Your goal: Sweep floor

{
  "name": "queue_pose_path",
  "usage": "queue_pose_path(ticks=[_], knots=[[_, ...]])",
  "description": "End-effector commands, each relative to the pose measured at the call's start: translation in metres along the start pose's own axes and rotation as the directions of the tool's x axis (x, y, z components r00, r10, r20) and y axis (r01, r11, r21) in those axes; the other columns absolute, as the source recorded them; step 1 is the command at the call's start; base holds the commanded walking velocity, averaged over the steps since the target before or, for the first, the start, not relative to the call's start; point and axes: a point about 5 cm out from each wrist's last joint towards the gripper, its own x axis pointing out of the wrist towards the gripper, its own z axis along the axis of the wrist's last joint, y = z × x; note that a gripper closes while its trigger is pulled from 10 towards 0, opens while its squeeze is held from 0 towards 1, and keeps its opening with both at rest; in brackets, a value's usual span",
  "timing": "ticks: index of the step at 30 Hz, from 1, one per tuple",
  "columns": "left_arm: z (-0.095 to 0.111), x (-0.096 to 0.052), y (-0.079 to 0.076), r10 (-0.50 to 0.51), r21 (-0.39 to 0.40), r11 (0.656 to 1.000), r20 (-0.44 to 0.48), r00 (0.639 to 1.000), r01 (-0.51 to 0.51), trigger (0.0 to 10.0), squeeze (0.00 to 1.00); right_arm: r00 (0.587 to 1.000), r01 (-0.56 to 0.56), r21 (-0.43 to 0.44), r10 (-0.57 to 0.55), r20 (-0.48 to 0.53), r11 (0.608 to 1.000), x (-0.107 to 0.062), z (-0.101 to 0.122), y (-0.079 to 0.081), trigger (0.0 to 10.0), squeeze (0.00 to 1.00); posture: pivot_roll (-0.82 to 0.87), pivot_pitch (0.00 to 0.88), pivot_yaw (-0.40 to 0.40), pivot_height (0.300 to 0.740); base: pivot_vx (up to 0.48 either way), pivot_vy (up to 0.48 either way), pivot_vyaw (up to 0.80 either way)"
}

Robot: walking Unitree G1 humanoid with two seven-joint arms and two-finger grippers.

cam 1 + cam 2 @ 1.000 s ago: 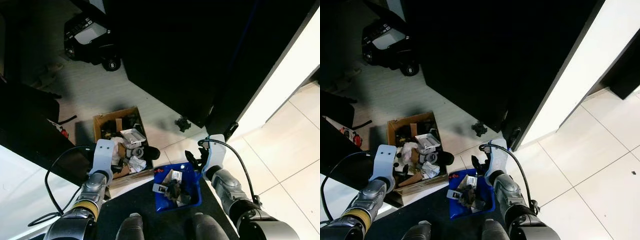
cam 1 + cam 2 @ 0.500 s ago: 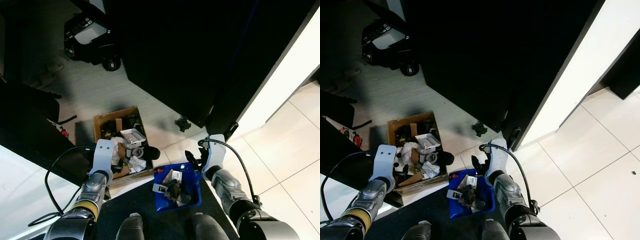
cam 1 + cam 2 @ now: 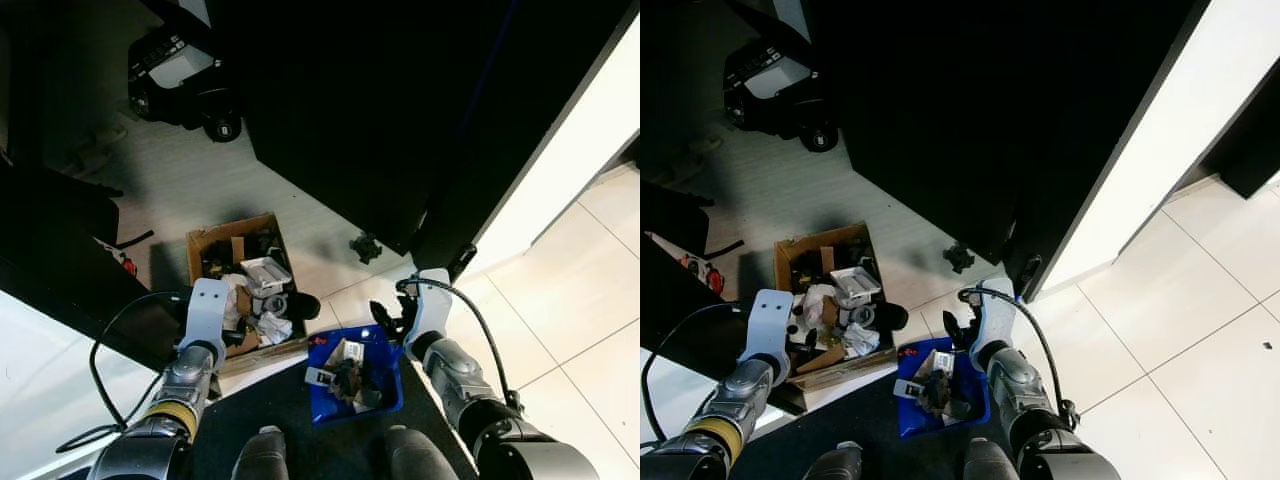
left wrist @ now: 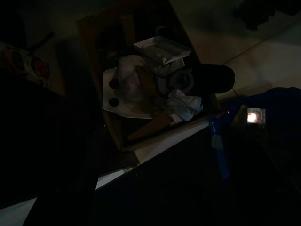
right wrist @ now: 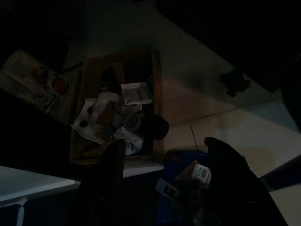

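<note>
The right claw (image 5: 164, 188) hangs with its fingers apart high above the blue dustpan (image 3: 385, 385), which lies on the floor full of scraps. Left of the dustpan sits a cardboard box (image 3: 198, 243) of rubbish, the left claw over it, grip unclear.

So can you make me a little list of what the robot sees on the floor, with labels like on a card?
place: grey floor by a black cabinet, white tiles to the robot's right
dustpan: blue plastic dustpan holding scraps, on the floor before the robot's feet
box: brown cardboard box full of rubbish, left of the dustpan
loose bit: small black object on the floor by the cabinet's foot
toy: black toy car far off, upper left
right gripper: right gripper high above the dustpan's far edge, fingers apart
left gripper: left gripper over the box's near side
</note>
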Motion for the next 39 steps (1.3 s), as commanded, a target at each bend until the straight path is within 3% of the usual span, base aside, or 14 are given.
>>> queue_pose_path(ticks=[1,39], knots=[[-0.0080,-0.0020,-0.0028,-0.003,-0.008,1.000,-0.032,0.999,0.003,10.0,0.00,1.000,0.013,0.017,-0.012,-0.023,1.000,-0.0020,-0.0057,-0.0012,10.0,0.00,-0.09,0.109,0.009,0.740,0.000,0.000,0.00],[-0.0103,-0.0029,-0.0023,-0.003,-0.009,1.000,-0.037,0.999,0.003,10.0,0.00,1.000,0.009,0.018,-0.009,-0.027,1.000,-0.0030,-0.0079,-0.0007,10.0,0.00,-0.09,0.104,0.008,0.740,0.000,0.000,0.00]])
